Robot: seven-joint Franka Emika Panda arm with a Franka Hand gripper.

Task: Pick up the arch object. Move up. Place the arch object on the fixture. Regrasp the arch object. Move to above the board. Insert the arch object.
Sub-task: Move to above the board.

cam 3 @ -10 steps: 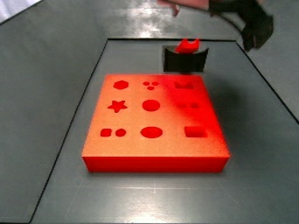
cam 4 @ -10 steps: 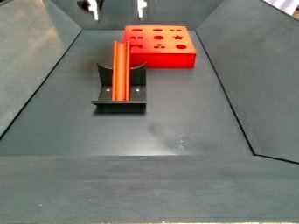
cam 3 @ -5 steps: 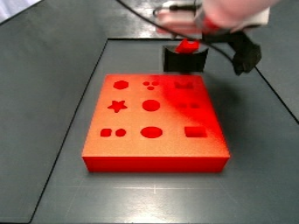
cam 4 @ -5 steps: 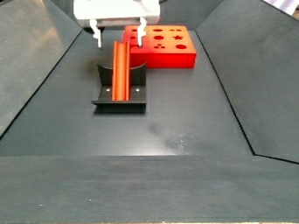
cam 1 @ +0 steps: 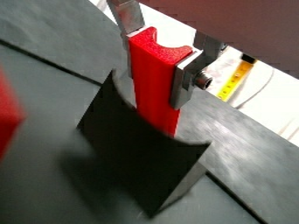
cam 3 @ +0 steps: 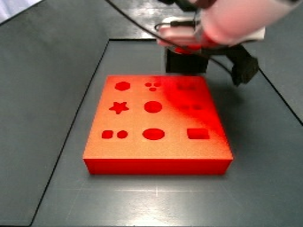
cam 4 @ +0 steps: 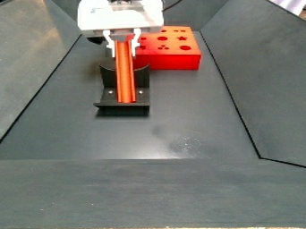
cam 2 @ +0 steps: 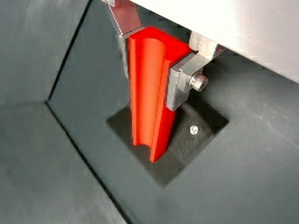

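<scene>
The arch object (cam 1: pixel 156 83) is a long bright-red prism with a notched end. It lies in the scooped top of the dark fixture (cam 1: pixel 140 171). In both wrist views my gripper (cam 1: pixel 156 54) straddles its notched end. One silver finger (cam 1: pixel 186 80) presses flat on one side and the second touches the opposite edge. From a side view the prism (cam 4: pixel 123 73) runs along the fixture (cam 4: pixel 121 101), with the gripper (cam 4: pixel 122 43) shut on its far end. The red-orange board (cam 3: pixel 154 124) lies flat in front of the fixture (cam 3: pixel 186 62); there the gripper (cam 3: pixel 197 43) hides the prism.
The board (cam 4: pixel 170 47) sits just beyond the fixture in a side view. Raised dark walls (cam 4: pixel 48 80) slope up on both sides of the grey floor. A cable loops behind the arm (cam 3: pixel 243 18).
The gripper came down from above the fixture onto the arch object's end, and its fingers narrowed from a wide gap to contact with the prism. Prism and fixture have not shifted.
</scene>
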